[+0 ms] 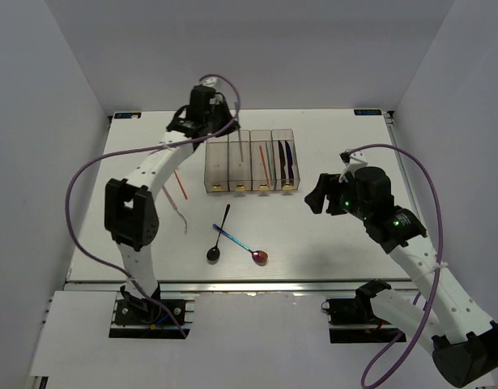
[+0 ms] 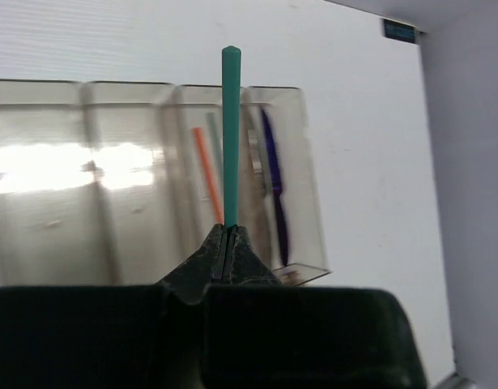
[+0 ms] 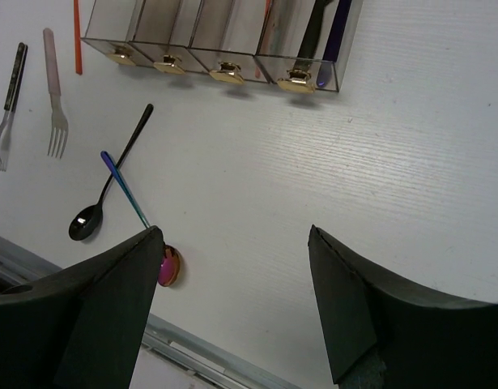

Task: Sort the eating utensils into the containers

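Left hand point(image 2: 226, 237) grips green chopstick point(image 2: 231, 138); white table point(image 1: 329, 243), grey walls point(image 1: 38, 97)

The left arm point(image 1: 151, 174) and the right arm point(image 1: 431, 271) are white with big black joints point(image 1: 131, 212). A purple cable point(image 1: 77, 182) runs along each one. Small green lights point(image 1: 392, 220) glow on the right arm. The left end effector point(image 2: 225, 241) and the right end effector point(image 3: 232, 243) have black fingers point(image 3: 103, 308).

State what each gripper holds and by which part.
Left gripper pinches the green chopstick near its middle, both ends sticking out. Right gripper is open, holding nothing.
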Motion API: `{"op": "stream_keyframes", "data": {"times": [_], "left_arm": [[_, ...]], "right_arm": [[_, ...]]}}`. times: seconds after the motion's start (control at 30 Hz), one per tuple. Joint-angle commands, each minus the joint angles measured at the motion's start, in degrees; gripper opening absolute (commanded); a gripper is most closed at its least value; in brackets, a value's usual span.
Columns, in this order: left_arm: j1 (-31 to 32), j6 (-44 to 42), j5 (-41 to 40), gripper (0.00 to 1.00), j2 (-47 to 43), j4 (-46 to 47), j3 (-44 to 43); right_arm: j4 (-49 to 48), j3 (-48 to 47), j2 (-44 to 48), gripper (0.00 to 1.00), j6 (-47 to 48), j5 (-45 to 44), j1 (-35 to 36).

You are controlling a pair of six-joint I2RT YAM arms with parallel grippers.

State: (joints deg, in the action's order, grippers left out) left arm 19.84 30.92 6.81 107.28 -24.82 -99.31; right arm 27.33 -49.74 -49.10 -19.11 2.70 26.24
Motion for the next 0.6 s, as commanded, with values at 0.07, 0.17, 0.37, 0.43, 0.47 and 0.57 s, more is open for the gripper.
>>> {"op": "stream_keyframes", "data": {"times": [0.07,0.17,0.37,0.43,0.47,0.57], "left_arm": [[5.9,7.0,-1.2,0.00,8.8,10.8,-5.4],[6.3,8.4,0.3,0.00,14.2,12.2,-10.2],[6.5,9.1,3.0,0.00,20.6,11.4,-13.7],[6.5,9.3,2.9,0.04,20.2,13.7,-10.7],[6.5,9.3,3.0,0.05,20.0,14.2,-9.9],[6.5,9.3,3.7,0.07,19.5,14.7,-8.1]], "right_arm": [[1.5,-3.4,1.0,0.77,-0.4,-3.2,0.0],[2.5,-4.2,1.6,0.77,-0.1,-4.8,0.0],[3.2,-4.7,1.7,0.78,0.2,-5.5,0.0],[3.3,-4.8,1.6,0.78,0.1,-5.4,-0.1],[3.3,-4.8,1.6,0.78,0.1,-5.4,0.0],[3.2,-4.8,1.6,0.78,0.0,-5.2,0.0]]}}
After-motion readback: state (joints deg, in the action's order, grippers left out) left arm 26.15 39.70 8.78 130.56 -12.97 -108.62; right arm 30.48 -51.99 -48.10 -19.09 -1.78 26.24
